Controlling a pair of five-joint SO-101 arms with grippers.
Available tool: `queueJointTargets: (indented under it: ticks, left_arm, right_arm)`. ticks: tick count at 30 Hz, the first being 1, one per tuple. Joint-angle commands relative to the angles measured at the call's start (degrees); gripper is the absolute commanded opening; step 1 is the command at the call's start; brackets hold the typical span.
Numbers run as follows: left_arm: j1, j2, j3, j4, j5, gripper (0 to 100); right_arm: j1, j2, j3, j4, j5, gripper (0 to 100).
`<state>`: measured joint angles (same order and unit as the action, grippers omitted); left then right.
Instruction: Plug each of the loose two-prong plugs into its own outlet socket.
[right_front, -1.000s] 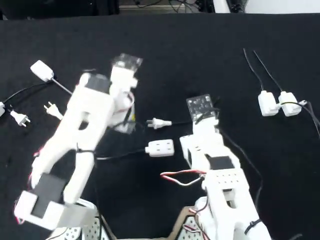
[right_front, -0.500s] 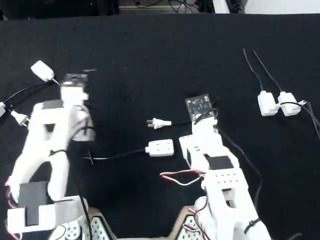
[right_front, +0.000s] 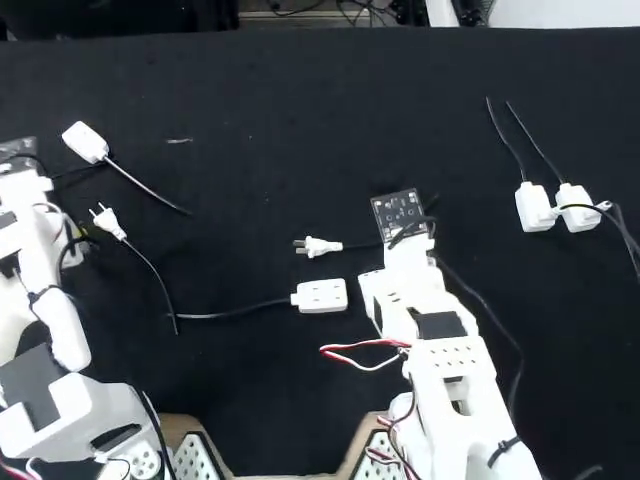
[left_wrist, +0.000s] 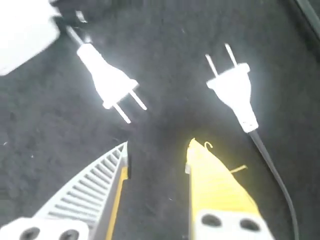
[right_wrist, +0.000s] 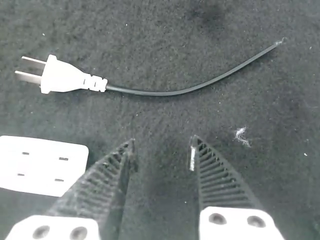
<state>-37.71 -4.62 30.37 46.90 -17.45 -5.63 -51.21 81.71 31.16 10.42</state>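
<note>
Left gripper (left_wrist: 157, 147): fingers spread, nothing held. First plug (left_wrist: 107, 82) and second plug (left_wrist: 232, 90) lie loose just ahead, apart from each other. Right gripper (right_wrist: 161, 146): fingers spread, empty. Third plug (right_wrist: 60, 76) lies ahead, unplugged, near the outlet socket (right_wrist: 42, 165) beside one finger.

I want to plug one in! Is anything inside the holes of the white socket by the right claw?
Nothing. The socket shows four empty slots; a plug lies loose on the black table nearby. From above, the whole socket is in view.
</note>
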Motion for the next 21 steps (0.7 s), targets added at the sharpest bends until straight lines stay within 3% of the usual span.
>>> queueJointTargets:
  ticks: [1,5,9,14,21]
  left_arm:
    - [2.8,-2.9,-4.0,5.1,2.0,20]
    - [10.4,0.5,-1.2,5.3,-2.4,20]
    - [13.7,5.6,-3.5,3.5,-3.3,20]
    - [11.2,13.8,-10.6,-2.0,0.4,20]
    - [3.5,23.0,-24.2,-2.3,9.3,20]
  right_arm:
    - [-0.8,-1.1,-1.3,-1.3,0.7,16.7]
    - [-0.8,-1.1,-1.1,-1.4,0.7,16.7]
    - [-0.8,-1.1,-1.0,-1.4,0.7,16.7]
    - [-0.8,-1.1,-1.0,-1.4,0.7,16.7]
    - [-0.8,-1.1,-1.0,-1.4,0.7,16.7]
